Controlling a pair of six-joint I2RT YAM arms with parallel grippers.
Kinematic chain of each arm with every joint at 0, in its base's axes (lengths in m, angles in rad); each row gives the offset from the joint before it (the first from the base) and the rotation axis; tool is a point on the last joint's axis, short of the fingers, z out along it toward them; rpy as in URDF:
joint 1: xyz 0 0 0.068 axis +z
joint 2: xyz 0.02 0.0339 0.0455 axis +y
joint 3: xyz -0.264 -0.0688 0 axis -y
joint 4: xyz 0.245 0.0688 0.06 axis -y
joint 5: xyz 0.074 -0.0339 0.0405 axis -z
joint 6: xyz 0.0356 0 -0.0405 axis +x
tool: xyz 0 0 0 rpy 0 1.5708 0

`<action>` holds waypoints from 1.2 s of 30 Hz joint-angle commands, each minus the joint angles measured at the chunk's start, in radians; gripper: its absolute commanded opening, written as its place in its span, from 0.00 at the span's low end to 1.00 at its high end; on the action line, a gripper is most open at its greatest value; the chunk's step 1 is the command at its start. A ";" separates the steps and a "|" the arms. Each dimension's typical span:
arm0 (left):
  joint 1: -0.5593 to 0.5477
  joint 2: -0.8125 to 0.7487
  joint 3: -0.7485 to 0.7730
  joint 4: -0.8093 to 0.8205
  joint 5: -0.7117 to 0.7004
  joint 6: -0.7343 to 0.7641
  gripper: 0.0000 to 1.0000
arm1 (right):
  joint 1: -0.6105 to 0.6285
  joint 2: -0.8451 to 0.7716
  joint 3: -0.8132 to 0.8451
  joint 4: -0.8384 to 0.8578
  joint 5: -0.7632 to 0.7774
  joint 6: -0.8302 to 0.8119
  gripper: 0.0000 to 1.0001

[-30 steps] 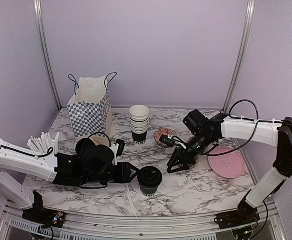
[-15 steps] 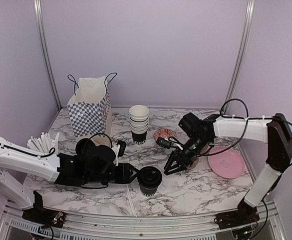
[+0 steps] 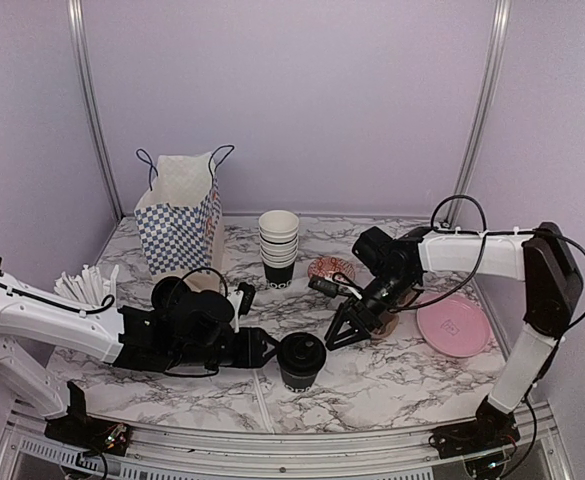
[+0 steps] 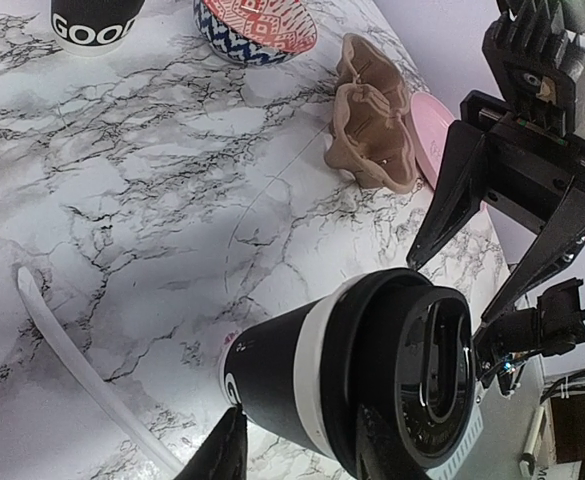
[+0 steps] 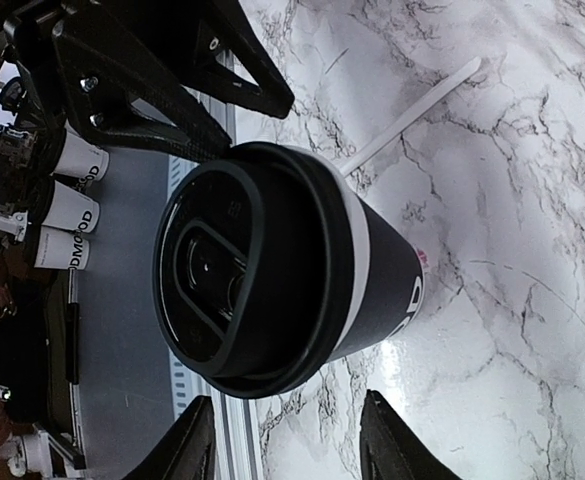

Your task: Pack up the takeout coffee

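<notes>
The takeout coffee (image 3: 300, 360) stands upright on the marble table (image 3: 392, 385) with its lid on. Nothing holds it. It sits between the two sets of jaws. The left gripper (image 3: 267, 347) is just beside it on one side, with its tips very near the cup wall. The right gripper (image 3: 338, 335) is near it on the other side, with a small gap between. A white straw (image 5: 412, 108) lies flat on the table past the cup, on the far side from the right jaws.

The left jaws are partly open and empty. From the left wrist, the cup fills the space just ahead of the fingers (image 4: 224, 455). That view is too close to tell if a tip touches the cup. The right jaws are partly open and empty too, and the cup stands right in front of those fingers (image 5: 390, 440).

The step in hand looks like reaching for the cup, with no grab made yet. The checked paper bag (image 3: 180, 220) stands well apart from both jaws, back beyond the left ones, with its top open.

Next, one gripper has to get the cup wall between its fingers. In both wrist views the cup lies sideways across the gap. So the jaws seem to open up and down the cup, not around it. They would likely need to turn and open wider. After that comes a soft squeeze, keeping the cup upright, and a lift over to the bag's open top.
</notes>
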 commanded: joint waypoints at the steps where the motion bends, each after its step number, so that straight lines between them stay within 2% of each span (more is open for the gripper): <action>1: 0.005 0.020 0.028 0.023 0.020 0.011 0.38 | 0.010 0.028 0.044 -0.024 -0.027 -0.018 0.47; 4: 0.006 0.026 0.024 0.020 0.020 0.000 0.38 | 0.011 0.048 0.053 -0.024 -0.015 -0.011 0.47; 10: 0.021 0.052 0.012 0.020 0.039 -0.051 0.35 | 0.013 0.103 0.079 -0.025 0.016 0.013 0.39; 20: 0.083 0.152 -0.013 0.025 0.178 -0.143 0.25 | 0.010 0.185 0.066 -0.007 0.100 0.047 0.29; 29: 0.086 0.301 -0.069 0.038 0.272 -0.180 0.18 | -0.012 0.252 0.072 0.025 0.197 0.108 0.23; 36: 0.067 0.333 -0.140 0.114 0.326 -0.234 0.14 | -0.031 0.261 0.073 0.039 0.248 0.144 0.21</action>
